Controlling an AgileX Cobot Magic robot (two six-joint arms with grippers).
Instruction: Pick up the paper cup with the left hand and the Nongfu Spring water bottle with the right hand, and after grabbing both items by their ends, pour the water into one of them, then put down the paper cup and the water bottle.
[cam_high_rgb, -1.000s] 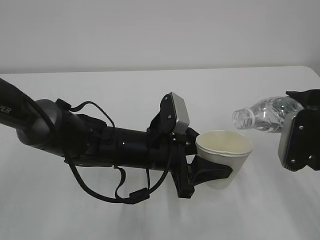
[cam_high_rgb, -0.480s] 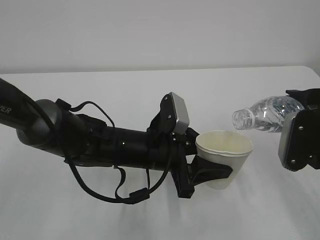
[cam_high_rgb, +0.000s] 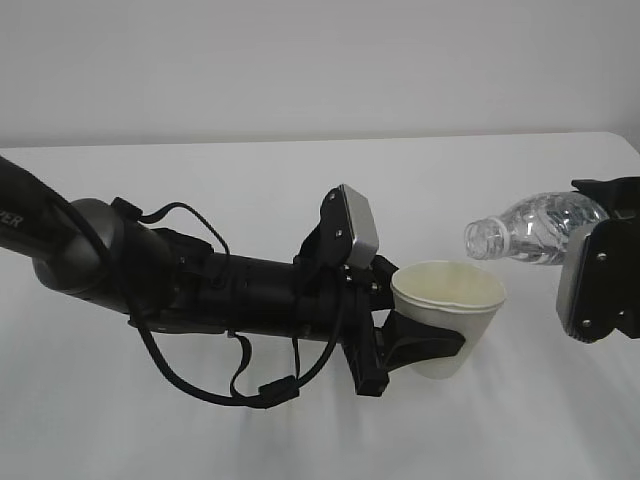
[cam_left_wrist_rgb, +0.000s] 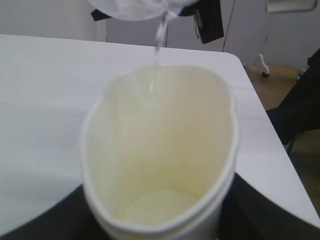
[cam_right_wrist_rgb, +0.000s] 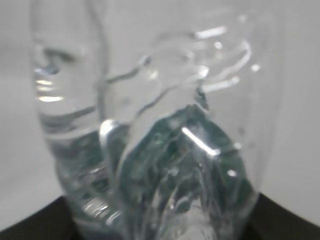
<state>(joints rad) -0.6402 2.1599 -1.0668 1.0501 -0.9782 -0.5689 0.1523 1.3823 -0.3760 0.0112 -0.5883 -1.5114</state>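
Holding the paper cup (cam_high_rgb: 450, 312) in my left hand (cam_high_rgb: 405, 340), I have my black fingers (cam_high_rgb: 425, 345) closed around its lower wall, clamped hard enough that the rolled rim is pressed out of round into an uneven oval. The cup sits upright above the white table (cam_high_rgb: 300, 180), right of the middle in the exterior view, with its cream inside open to the camera on my left wrist. From there I see a thin stream of water (cam_left_wrist_rgb: 157, 55) falling from above, past the far side of the rim and into the cup, with a pale pool at the bottom. My right hand (cam_high_rgb: 600, 270) comes in from the right edge and grips the Nongfu Spring water bottle (cam_high_rgb: 535, 228) by its base end; the fingers there are mostly hidden behind the grey-faced block, but the bottle is plainly held off the table between them. The bottle lies tipped close to level, its open, capless neck pointing left and slightly down, hanging just above and to the right of the cup's rim without touching it. My right wrist camera is filled with the clear ribbed plastic and a blurred green patch of label.
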